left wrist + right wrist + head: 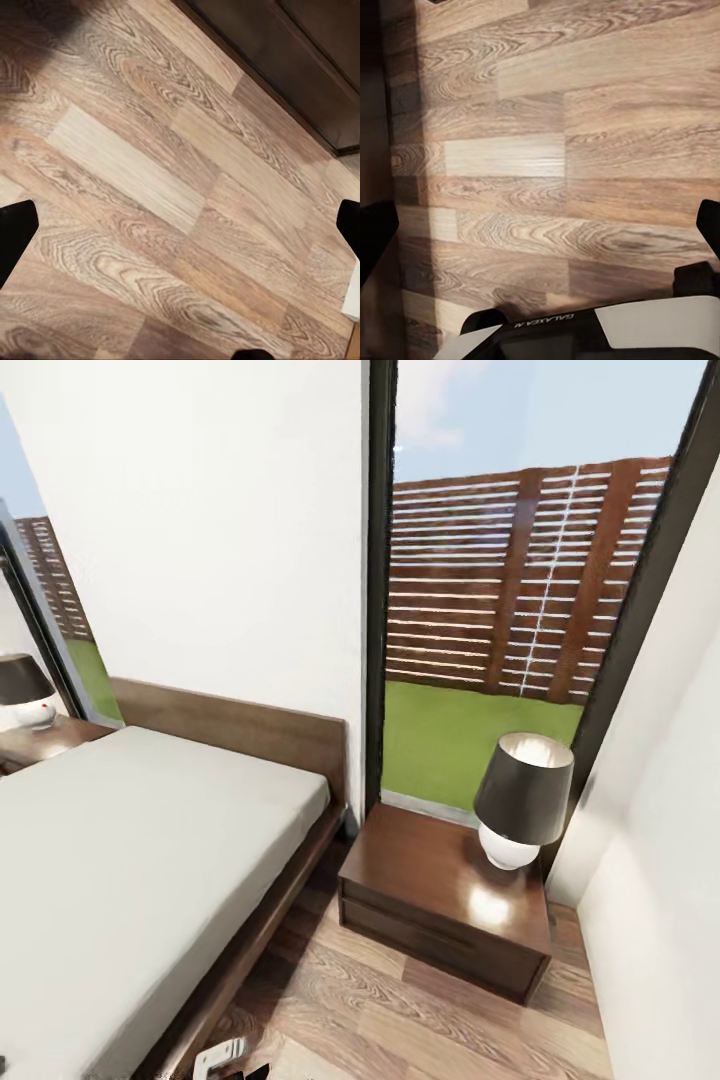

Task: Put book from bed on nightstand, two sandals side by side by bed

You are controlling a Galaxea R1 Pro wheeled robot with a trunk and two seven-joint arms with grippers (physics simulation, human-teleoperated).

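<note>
The bed (130, 860) fills the left of the head view, its plain grey mattress bare where it shows, with a dark brown frame and headboard. One nightstand (440, 900) stands to its right under the window and carries a lamp. The other nightstand (45, 740) peeks in at the far left. The book and the sandals are out of view. My left gripper (180, 229) hangs open over bare plank floor, its dark fingertips (15, 232) at the picture's edges. My right gripper (540, 229) is open over the floor too, nothing between its fingertips (375, 232).
A black-shaded lamp (522, 800) sits on the near nightstand's right half. A white wall closes the right side. A strip of wood floor (400, 1020) runs between bed and nightstand. Dark brown furniture (300, 60) borders the floor in the left wrist view. My white base (607, 334) shows below the right gripper.
</note>
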